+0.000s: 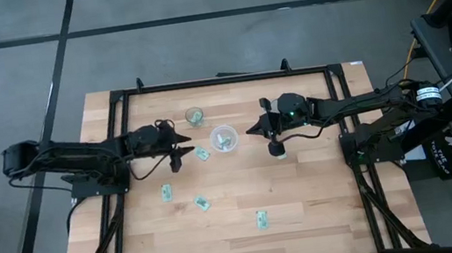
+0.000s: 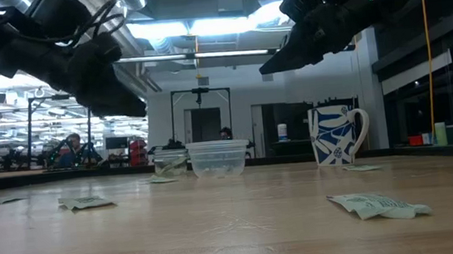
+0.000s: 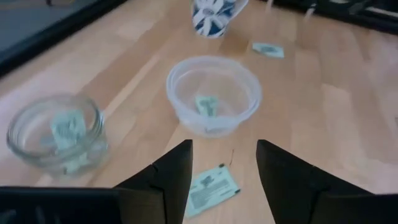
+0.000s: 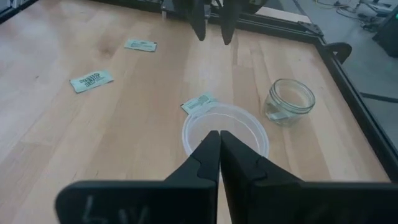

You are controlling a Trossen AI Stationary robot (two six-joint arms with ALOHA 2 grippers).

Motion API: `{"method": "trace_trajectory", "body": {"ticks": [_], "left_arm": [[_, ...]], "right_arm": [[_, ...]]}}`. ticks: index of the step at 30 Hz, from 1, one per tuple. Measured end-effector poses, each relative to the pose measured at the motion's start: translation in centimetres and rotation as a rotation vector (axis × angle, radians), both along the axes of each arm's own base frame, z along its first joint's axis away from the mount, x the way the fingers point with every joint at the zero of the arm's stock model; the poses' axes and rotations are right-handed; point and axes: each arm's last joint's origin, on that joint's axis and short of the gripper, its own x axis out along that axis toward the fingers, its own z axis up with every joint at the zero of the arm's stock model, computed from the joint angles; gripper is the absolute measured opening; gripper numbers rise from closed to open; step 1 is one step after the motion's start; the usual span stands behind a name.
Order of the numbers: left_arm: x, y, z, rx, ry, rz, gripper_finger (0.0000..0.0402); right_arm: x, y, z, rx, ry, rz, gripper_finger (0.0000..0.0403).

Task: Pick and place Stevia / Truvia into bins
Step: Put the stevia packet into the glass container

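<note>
Several pale green Stevia sachets lie flat on the wooden table (image 1: 326, 210): one (image 3: 211, 190) beside the wide whitish bin (image 1: 224, 137), others nearer the front (image 1: 166, 192) (image 1: 202, 202) (image 1: 262, 220). The wide bin (image 3: 213, 93) holds a sachet (image 3: 206, 104). The little clear bin (image 3: 56, 134) holds sachets too. My left gripper (image 3: 224, 149) hangs open above the sachet beside the wide bin, touching nothing. My right gripper (image 4: 219, 140) is shut with nothing between its fingers, raised over the wide bin's right side (image 4: 225, 134).
A blue-and-white mug (image 1: 276, 149) stands just right of the wide bin, below my right gripper. A black metal frame (image 1: 220, 80) runs along the table's far edge and sides. Bare wood lies at the front between the loose sachets.
</note>
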Motion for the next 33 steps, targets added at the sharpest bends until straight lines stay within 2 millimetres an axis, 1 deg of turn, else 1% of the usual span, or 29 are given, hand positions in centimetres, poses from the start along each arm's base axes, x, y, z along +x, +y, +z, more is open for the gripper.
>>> {"method": "trace_trajectory", "body": {"ticks": [3,8,13,16,22,27,33], "left_arm": [[0.4,0.1,-0.7,-0.021,0.04,0.035,0.0171],[2.2,0.5,-1.3,-0.051,0.119,0.046,0.0171],[3.9,1.1,-1.7,-0.127,0.278,0.092,0.0171],[4.8,1.6,-1.6,-0.16,0.342,0.122,0.0171],[6.4,2.1,-0.9,-0.174,0.405,0.144,0.0171],[6.6,2.2,-0.3,-0.2,0.449,0.199,0.0171],[6.4,2.2,-0.6,-0.22,0.481,0.225,0.0171]], "right_arm": [[0.0,0.0,-0.1,0.0,0.006,0.001,0.0016],[0.0,0.0,0.0,-0.022,0.002,0.01,0.0016],[0.0,0.0,0.0,-0.026,0.002,0.012,0.0016],[0.0,0.0,0.0,-0.026,0.003,0.012,0.0017],[0.0,0.0,0.0,-0.024,0.003,0.011,0.0017],[0.0,0.0,0.0,-0.024,0.003,0.011,0.0017],[0.0,0.0,0.0,-0.023,0.003,0.011,0.0017]]}}
